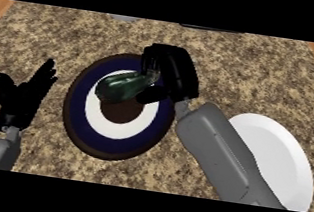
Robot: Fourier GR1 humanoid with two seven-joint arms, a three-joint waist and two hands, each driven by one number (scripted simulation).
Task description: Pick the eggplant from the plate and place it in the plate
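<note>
Right hand (168, 74) reaches over the ringed plate (81, 87), its fingers and thumb curled round the eggplant (121, 88). That eggplant is dark green, glossy and stubby, lying at the middle of the plate, which has a dark rim, a blue band, a white ring and a brown centre. Beside the right forearm, a white plate (279, 160) sits on the speckled desk (269, 73). At the view's left, the left hand (21, 96) rests open, fingers up.

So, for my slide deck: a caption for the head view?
Right robot hand curled around the eggplant on the dark ringed plate, white plate alongside.
</note>
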